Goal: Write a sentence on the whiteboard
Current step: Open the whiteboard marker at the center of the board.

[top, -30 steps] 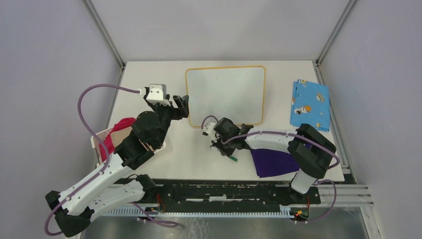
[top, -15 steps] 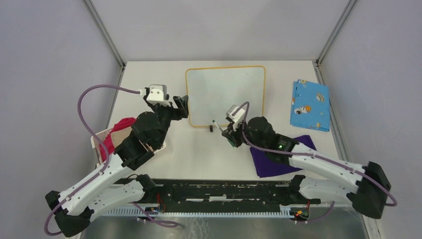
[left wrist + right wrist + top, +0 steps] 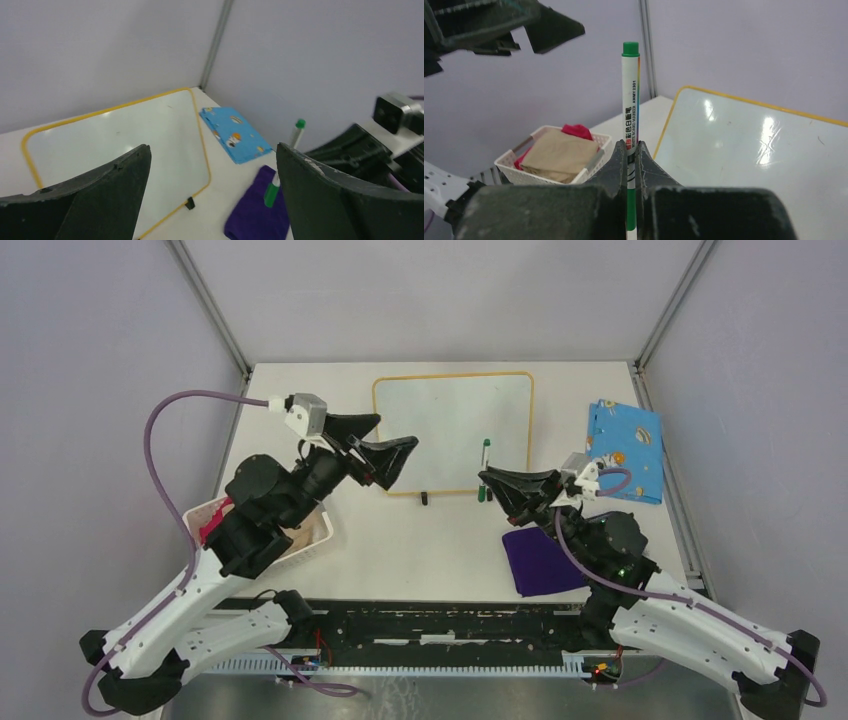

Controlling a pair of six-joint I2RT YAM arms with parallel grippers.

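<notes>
1. Top external view: the desk [image 3: 400, 540] carries everything, and my two arms lean toward each other above its middle. A misjudged reach could knock them together.
2. The whiteboard [image 3: 452, 425] lies flat at the middle of the desk's far edge. It is blank, with no sentence that I can see. It is glossy and looks unfixed, so a hard stroke might shove it.
3. My left end effector [image 3: 385, 440] stands wide and empty above the board's near-left corner.
4. My right end effector [image 3: 490, 483] is clamped on the marker [image 3: 484, 465], which stands upright over the board's near-right part. The pinch is thin and at mid-barrel, so a sideways pull could pivot or drop it.
5. The marker's lower green end looks capped to me. Writing like that would leave no ink.
6. A small dark piece [image 3: 424, 498] sits at the board's near rim. I cannot tell what it is.
</notes>
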